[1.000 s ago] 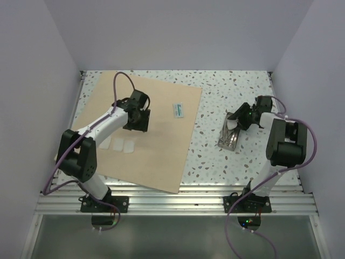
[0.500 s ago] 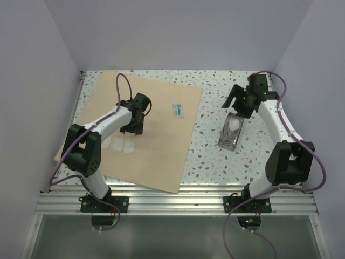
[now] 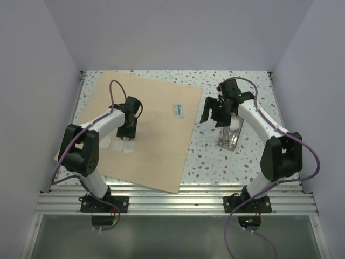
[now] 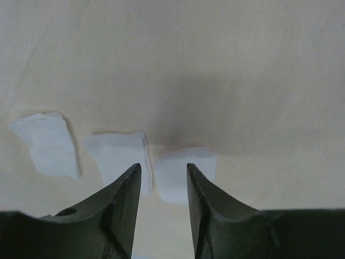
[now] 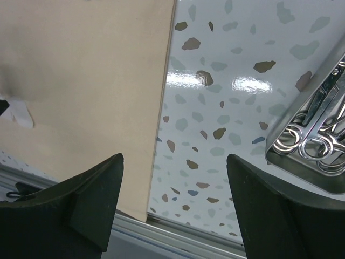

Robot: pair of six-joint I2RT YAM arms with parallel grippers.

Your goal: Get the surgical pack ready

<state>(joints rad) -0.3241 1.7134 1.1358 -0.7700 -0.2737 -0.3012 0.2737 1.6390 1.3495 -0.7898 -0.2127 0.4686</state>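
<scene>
The tan wrap sheet (image 3: 156, 145) lies flat on the left of the table. Three white gauze squares (image 4: 116, 159) sit in a row on it, all showing in the top view (image 3: 128, 147). My left gripper (image 3: 127, 134) hovers just over the rightmost square (image 4: 180, 172), its jaws (image 4: 161, 167) narrowly open and empty. The steel tray (image 3: 230, 136) with scissors and forceps (image 5: 310, 144) rests on the speckled table to the right. My right gripper (image 3: 211, 113) hangs wide open (image 5: 174, 156) over bare table between the sheet's edge (image 5: 81, 81) and the tray (image 5: 302, 162).
A small white packet with green print (image 3: 178, 110) lies on the sheet near its far right edge. Grey walls close in the table on three sides. The aluminium rail (image 3: 172, 202) carrying the arm bases runs along the near edge.
My right gripper left the tray, swung left toward the sheet's edge and opened wide. My left gripper slid nearer over the gauze row, its jaws narrowing.
</scene>
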